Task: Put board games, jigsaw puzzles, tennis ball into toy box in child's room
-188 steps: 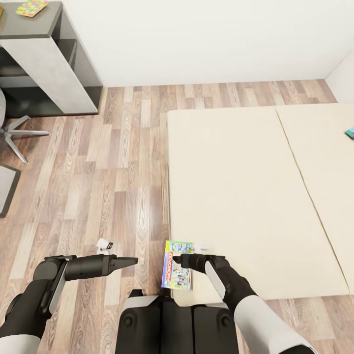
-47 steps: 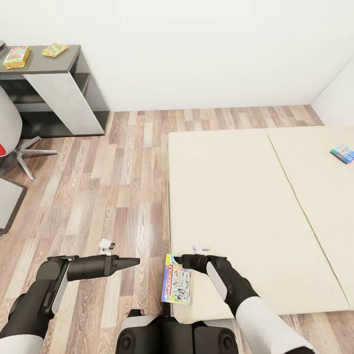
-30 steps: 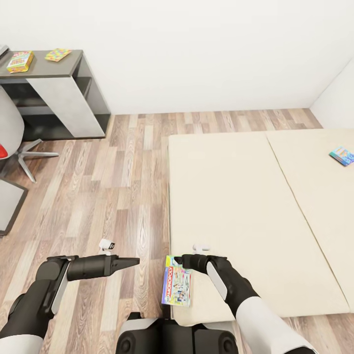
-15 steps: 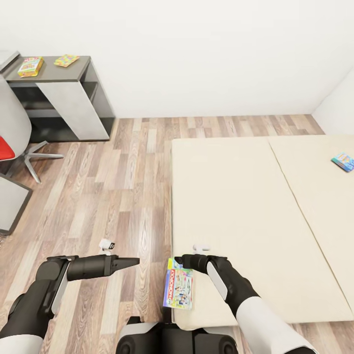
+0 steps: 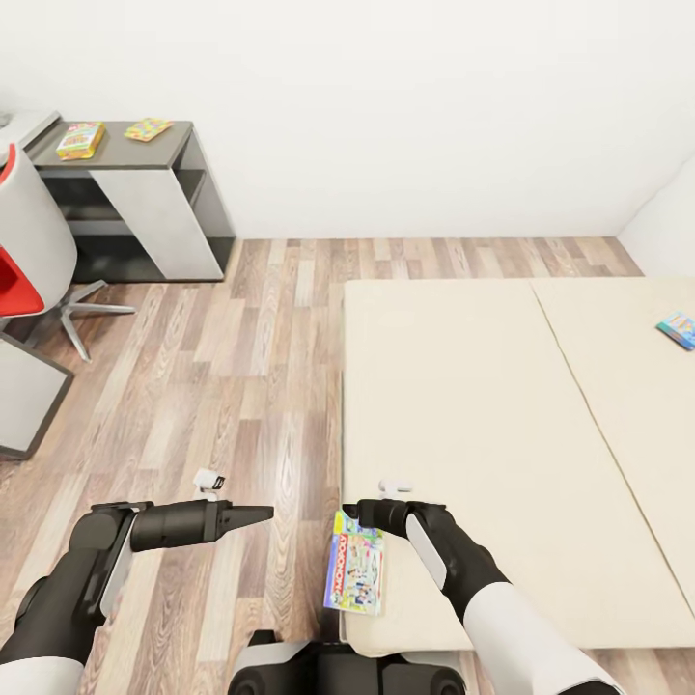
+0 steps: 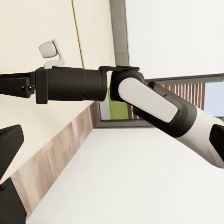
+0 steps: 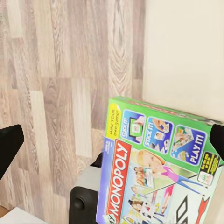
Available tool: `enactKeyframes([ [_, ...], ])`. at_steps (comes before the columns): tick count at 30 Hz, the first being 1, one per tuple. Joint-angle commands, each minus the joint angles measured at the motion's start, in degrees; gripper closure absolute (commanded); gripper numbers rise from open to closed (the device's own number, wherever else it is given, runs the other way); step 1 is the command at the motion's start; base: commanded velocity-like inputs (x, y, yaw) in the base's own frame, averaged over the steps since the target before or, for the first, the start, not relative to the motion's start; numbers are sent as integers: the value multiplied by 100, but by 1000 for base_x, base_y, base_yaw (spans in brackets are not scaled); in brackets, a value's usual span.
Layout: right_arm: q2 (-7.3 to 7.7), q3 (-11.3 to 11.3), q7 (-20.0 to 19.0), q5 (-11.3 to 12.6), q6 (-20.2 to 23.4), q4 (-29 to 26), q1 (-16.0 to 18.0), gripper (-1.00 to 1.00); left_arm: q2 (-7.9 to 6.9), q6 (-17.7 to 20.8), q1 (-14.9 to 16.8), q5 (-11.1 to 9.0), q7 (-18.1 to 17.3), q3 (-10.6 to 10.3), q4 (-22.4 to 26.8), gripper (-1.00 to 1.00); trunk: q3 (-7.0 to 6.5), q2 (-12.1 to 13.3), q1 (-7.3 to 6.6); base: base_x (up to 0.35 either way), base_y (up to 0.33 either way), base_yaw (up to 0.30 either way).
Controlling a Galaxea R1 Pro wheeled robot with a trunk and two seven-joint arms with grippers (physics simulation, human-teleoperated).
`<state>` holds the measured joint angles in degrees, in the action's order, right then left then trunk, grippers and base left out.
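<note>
The Monopoly box [image 5: 355, 575] is at the right tool [image 5: 349, 513]; whether it is clamped there, and how firmly, is unclear. The left tool [image 5: 259, 514] looks open, empty.

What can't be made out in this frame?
- Toy box and tennis ball: the table is cut off by the head view's left edge.
- Two flat boxes on the table: too small to read.
- Other game on the bed: title too small.
- Right gripper: its hold on the Monopoly box is unclear.
</note>
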<state>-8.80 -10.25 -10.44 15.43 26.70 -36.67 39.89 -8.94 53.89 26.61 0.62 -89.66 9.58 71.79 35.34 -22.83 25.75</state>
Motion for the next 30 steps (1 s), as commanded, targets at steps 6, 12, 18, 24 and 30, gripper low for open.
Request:
enactKeyframes([
  [6, 1, -4, -2, 13, 22, -7, 2, -100, -2, 61, 2, 8, -25, 0, 2, -100, -46, -9, 3, 0, 0, 48],
  [12, -6, -10, -2, 13, 20, -7, 2, -100, -2, 61, 2, 8, -20, 0, 2, -100, -65, -9, 3, 0, 0, 8],
  [18, -8, -12, -2, 13, 23, -7, 2, -100, 4, 61, 2, 8, -17, -7, 2, -100, -101, -9, 3, 0, 0, 1],
  [24, -14, -11, -2, 13, 20, -7, 2, -100, 6, 61, 2, 8, -17, -8, 2, -100, -154, -9, 3, 0, 0, 0],
  [30, -16, -12, -2, 13, 19, -7, 2, -100, 7, 61, 2, 8, -24, -8, 2, -100, -210, -9, 3, 0, 0, 0],
])
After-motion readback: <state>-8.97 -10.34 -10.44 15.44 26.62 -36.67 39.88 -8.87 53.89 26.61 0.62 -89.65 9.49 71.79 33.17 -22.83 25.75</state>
